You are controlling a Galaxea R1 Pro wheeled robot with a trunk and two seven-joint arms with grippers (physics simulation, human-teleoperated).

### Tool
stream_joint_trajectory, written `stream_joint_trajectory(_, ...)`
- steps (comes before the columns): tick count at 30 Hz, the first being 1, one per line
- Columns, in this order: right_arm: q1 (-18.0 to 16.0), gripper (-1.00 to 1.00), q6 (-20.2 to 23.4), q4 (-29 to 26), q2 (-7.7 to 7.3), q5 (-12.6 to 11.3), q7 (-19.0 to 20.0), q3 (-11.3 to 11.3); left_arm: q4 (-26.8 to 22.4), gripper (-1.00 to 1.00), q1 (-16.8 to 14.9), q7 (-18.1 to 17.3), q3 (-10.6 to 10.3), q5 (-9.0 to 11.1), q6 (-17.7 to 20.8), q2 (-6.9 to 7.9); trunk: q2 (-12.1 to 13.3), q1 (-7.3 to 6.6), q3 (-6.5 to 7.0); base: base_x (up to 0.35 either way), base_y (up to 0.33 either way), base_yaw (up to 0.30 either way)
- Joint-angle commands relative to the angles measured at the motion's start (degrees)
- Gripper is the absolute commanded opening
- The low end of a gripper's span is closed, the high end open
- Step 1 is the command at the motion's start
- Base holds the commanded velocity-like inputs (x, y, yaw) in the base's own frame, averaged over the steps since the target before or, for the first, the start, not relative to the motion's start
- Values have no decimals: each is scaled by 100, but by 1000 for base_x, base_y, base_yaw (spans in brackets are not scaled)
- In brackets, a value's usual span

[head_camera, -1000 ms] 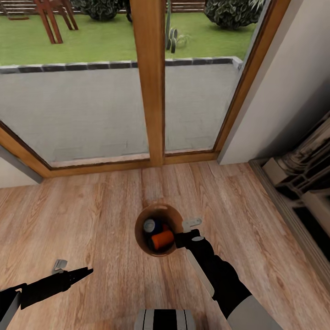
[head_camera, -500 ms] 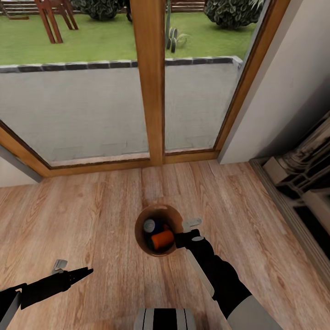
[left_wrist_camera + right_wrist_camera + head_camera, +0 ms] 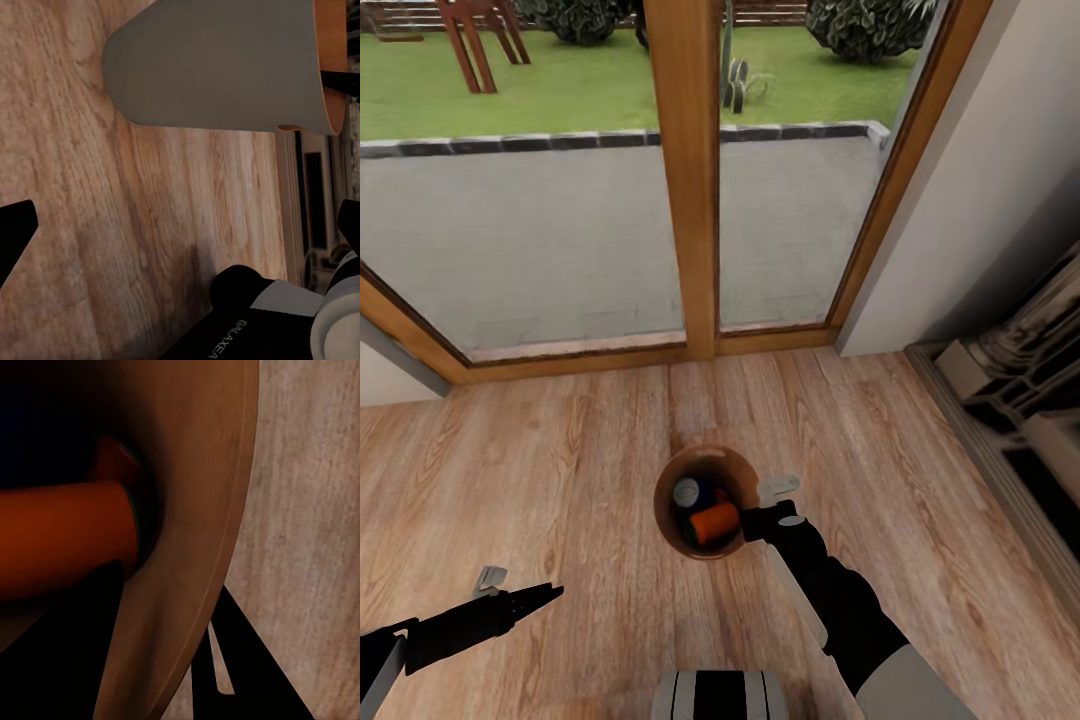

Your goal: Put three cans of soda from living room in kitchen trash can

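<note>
Soda cans (image 3: pixel 705 508) in bin (image 3: pixel 672 475) (kitchen floor)

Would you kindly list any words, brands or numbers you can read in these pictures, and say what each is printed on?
"GALAXEA": pale letters on the robot's black body part, seen in the left wrist view.
The soda cans in the trash can: no readable label.
Nothing else carries text.

- Pale wood-plank floor (image 3: pixel 560 480), visible grain, matt.
- Round bin (image 3: pixel 217 67), matt grey outside, smooth brown inside.
- Orange drink can (image 3: pixel 715 522), smooth, slight sheen.
- Wood-framed glass door (image 3: pixel 685 180), satin.
</note>
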Motion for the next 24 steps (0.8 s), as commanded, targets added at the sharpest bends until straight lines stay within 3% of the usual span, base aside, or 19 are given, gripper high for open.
stream_joint_trajectory(1,-2,-100,-13,-4,1,-29,1,4,1,100,0,0,0,0,0,0,-40,21,-18,0,0,0)
stream_joint_trajectory(5,-2,-100,-14,-4,1,-29,1,4,1,100,0,1,-3,0,0,0,-201,109,-89,0,0,0)
stream_joint_trajectory(24,-2,-100,-14,-4,1,-29,1,7,1,100,0,0,0,0,0,1,-401,219,-179,0,0,0)
